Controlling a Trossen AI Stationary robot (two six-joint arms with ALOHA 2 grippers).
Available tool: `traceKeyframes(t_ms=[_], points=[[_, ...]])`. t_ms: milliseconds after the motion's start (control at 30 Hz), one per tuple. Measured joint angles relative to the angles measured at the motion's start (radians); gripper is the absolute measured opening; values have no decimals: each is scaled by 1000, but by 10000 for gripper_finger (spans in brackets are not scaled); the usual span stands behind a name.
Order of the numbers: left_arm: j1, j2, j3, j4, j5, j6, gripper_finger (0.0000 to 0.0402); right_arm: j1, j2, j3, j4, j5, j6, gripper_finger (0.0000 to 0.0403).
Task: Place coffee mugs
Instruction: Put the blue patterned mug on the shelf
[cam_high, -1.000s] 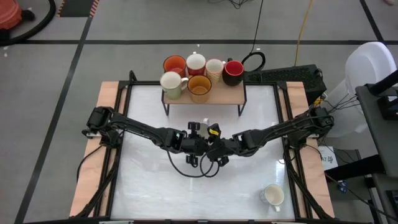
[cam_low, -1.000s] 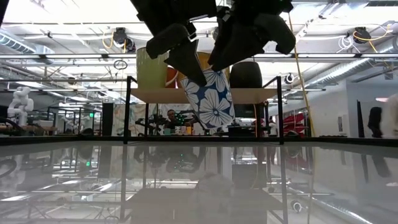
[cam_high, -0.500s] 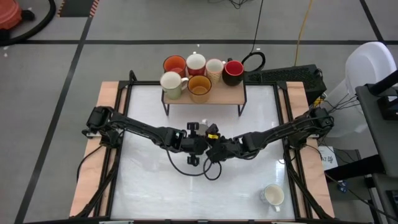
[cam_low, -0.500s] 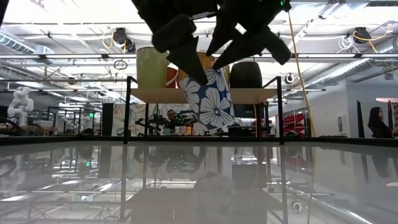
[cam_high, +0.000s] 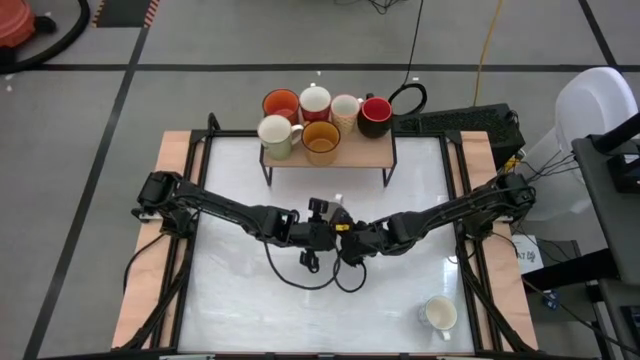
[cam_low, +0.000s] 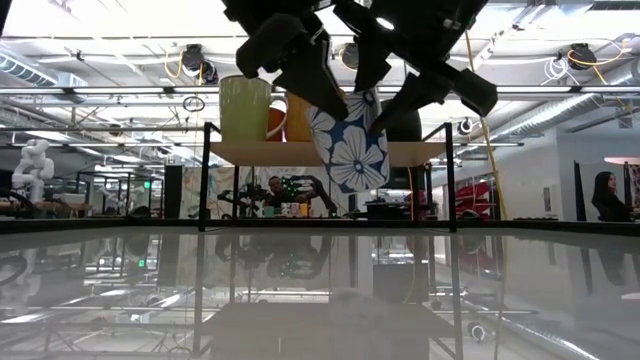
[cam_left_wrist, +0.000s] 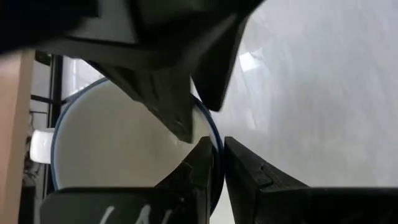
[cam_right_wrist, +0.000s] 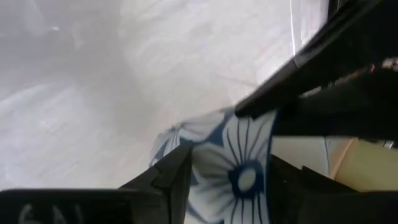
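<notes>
Mid-table, both my grippers meet over the blue-flowered mug (cam_low: 350, 140), which hangs in the air, tilted, well clear of the tabletop (cam_high: 250, 300). My left gripper (cam_left_wrist: 214, 165) is pinched shut on its rim, one finger inside, one outside. My right gripper (cam_right_wrist: 227, 171) straddles the mug body, but its jaws have spread over the last second and I cannot tell if they still bear on it. Compared with a second ago the mug sits higher and a bit further right in the low view, and the right fingers look looser. I read this as a handover: left holds it, right closes to grip it anew. Six mugs already stand on the small shelf (cam_high: 375, 153) at the far edge; a white mug (cam_high: 438, 314) waits near right.
</notes>
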Motion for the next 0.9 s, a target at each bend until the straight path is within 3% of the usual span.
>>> traceKeyframes(t_ms=[133,367,533,667,900], points=[[4,0,0,6,5,7,33,-5,0,0,6,-18,-13,118],[6,0,0,31,7,15,33,-8,0,0,7,-21,70,27],[5,-3,1,60,6,-5,49,-8,0,0,3,-8,113,11],[-3,-4,2,53,8,-39,122,-6,0,0,-14,-10,121,8],[-13,-7,1,33,-48,-89,316,-1,0,0,-57,20,193,8]])
